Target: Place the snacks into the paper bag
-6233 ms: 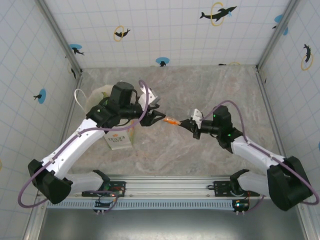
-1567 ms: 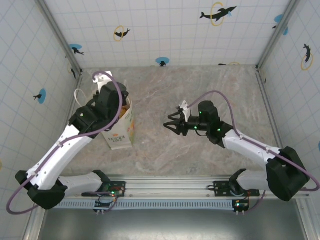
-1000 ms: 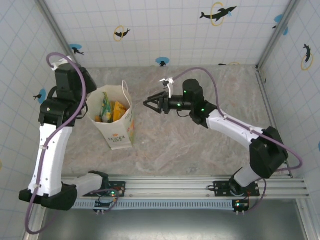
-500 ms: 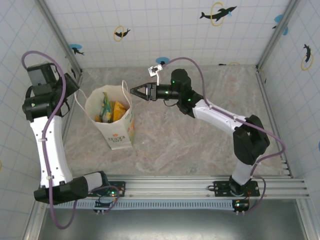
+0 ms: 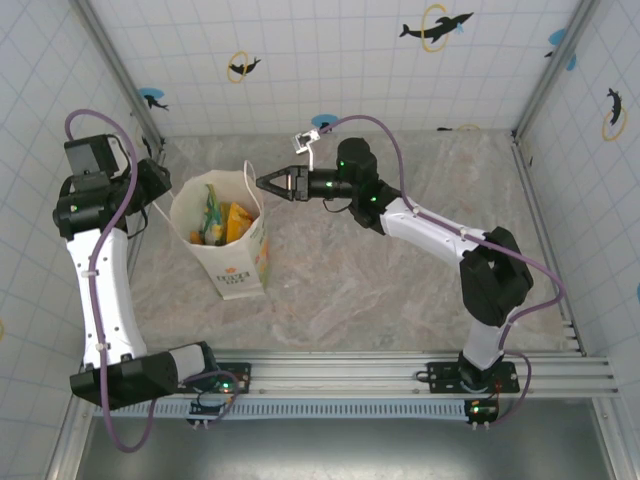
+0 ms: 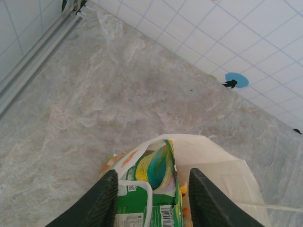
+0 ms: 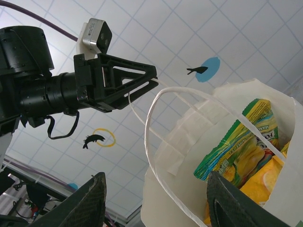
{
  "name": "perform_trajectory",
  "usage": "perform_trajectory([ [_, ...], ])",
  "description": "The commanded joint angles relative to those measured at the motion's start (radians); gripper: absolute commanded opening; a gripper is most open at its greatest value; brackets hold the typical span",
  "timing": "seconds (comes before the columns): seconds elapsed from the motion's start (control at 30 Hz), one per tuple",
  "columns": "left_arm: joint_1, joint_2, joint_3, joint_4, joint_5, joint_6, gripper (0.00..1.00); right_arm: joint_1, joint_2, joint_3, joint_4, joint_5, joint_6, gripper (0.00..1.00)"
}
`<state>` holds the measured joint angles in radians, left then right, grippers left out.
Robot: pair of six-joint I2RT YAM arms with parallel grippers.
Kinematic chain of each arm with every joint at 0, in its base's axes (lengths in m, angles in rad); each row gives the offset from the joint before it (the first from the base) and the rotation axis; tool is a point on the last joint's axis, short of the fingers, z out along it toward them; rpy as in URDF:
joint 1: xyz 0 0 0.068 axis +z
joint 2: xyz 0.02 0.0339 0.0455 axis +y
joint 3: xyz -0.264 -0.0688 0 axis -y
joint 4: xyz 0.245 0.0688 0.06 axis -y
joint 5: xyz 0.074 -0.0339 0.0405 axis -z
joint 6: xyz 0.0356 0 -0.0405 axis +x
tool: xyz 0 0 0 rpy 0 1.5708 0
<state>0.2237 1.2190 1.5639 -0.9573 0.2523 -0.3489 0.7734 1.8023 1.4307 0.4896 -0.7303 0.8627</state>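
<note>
Though snacks (image 5: 218, 218) stand in the paper bag (image 5: 238, 274), their lettering is unreadable.

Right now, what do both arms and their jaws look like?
Left arm and right arm: white links, black joints, a purple cable looping along each. Jaws are black and triangular, with a small white camera box on the wrist.

matt cream paper bag (image 5: 236, 268) holds glossy plastic snacks (image 5: 224, 222) on smooth marbled table (image 5: 400, 300).
</note>
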Motion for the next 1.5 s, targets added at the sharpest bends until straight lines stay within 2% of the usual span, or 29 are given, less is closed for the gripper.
perform_trajectory([
  [0.0, 0.006, -0.031, -0.013, -0.013, 0.009, 0.009, 0.32, 0.009, 0.010, 0.039, 0.037, -0.003, 0.001, 0.58],
  [0.27, 0.005, -0.045, -0.018, -0.008, 0.011, 0.034, 0.01, 0.013, 0.011, 0.041, 0.031, 0.003, 0.010, 0.57],
  [0.3, 0.005, -0.044, -0.016, -0.006, 0.016, 0.039, 0.00, 0.013, 0.013, 0.043, 0.031, 0.005, 0.012, 0.57],
  [1.07, 0.005, -0.067, -0.027, 0.026, 0.044, 0.056, 0.00, 0.048, 0.168, 0.236, 0.084, -0.031, 0.193, 0.58],
  [1.13, 0.006, -0.068, -0.029, 0.028, 0.045, 0.057, 0.00, 0.047, 0.184, 0.254, 0.101, -0.027, 0.209, 0.55],
  [1.2, 0.005, -0.067, -0.028, 0.026, 0.044, 0.060, 0.00, 0.048, 0.198, 0.270, 0.102, -0.016, 0.217, 0.47],
  [1.3, 0.006, -0.070, -0.027, 0.029, 0.049, 0.063, 0.00, 0.046, 0.205, 0.280, 0.108, 0.002, 0.223, 0.27],
  [1.4, 0.005, -0.070, -0.025, 0.041, 0.076, 0.062, 0.00, 0.035, 0.184, 0.263, 0.108, 0.025, 0.213, 0.02],
  [1.47, 0.006, -0.071, -0.026, 0.055, 0.103, 0.057, 0.00, 0.027, 0.156, 0.238, 0.109, 0.043, 0.200, 0.00],
])
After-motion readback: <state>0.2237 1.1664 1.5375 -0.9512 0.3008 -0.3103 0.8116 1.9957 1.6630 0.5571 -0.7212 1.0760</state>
